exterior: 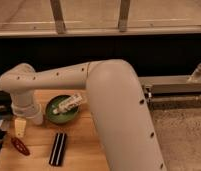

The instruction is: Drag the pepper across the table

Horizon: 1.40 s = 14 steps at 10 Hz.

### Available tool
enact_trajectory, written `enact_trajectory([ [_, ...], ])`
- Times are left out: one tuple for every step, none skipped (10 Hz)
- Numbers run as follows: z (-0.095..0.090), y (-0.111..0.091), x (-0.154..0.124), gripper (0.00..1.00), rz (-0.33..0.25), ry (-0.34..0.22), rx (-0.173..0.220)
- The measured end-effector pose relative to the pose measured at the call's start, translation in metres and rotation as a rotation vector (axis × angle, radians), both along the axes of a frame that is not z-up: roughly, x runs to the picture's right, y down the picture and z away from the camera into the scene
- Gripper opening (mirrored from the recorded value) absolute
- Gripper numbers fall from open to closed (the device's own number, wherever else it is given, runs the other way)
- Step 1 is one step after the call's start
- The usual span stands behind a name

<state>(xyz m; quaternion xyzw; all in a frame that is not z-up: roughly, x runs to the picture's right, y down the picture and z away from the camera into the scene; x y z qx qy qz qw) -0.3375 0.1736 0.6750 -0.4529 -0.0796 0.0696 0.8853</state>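
As my 1 arm [114,100] reaches in from 3 o'clock and bends down over the left side of the table [81,137], the 1 camera view gives me this count: 1 pepper, 1 black bar, 1 green bowl, 1 whitish cup, and 1 pale item inside that bowl.

My gripper [19,126] hangs below the white wrist at about 9 o'clock in the scene, low over the wood. I can't make out whether it is parted or closed, and I see nothing held in it.

The pepper [20,146], dark red and glossy, lies flat on the table at 6 o'clock from my gripper, close under it, and toward 8 o'clock on the tabletop.

The black bar [57,148] lies at 3 o'clock from the pepper, apart from it, its length running roughly from 12 to 6.

The green bowl [53,116] is a container, with a whitish cup to its left. It sits at 12 o'clock from the bar, just right of my wrist. In it rests 1 whitish wrapped item [70,103], tilted, its upper end pointing toward 2 o'clock.
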Motion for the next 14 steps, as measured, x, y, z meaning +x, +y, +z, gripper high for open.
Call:
enact_trajectory([
  [0.003, 0.008, 0.000, 0.80, 0.025, -0.015, -0.023],
  [0.004, 0.013, -0.001, 0.80, 0.045, -0.026, -0.040],
  [0.006, 0.019, 0.000, 0.80, 0.061, -0.032, -0.055],
  [0.006, 0.025, 0.000, 0.80, 0.071, -0.038, -0.069],
  [0.005, 0.029, 0.000, 0.80, 0.077, -0.041, -0.078],
  [0.005, 0.032, 0.000, 0.80, 0.083, -0.041, -0.084],
  [0.003, 0.035, -0.001, 0.80, 0.089, -0.041, -0.085],
  [-0.001, 0.040, -0.009, 0.80, 0.082, -0.046, -0.076],
  [-0.004, 0.044, -0.017, 0.80, 0.071, -0.056, -0.064],
  [-0.005, 0.047, -0.023, 0.80, 0.063, -0.064, -0.056],
  [-0.005, 0.047, -0.028, 0.80, 0.055, -0.070, -0.046],
  [-0.005, 0.048, -0.033, 0.80, 0.049, -0.074, -0.037],
  [-0.004, 0.049, -0.038, 0.80, 0.042, -0.079, -0.029],
  [-0.004, 0.051, -0.045, 0.80, 0.038, -0.087, -0.020],
])
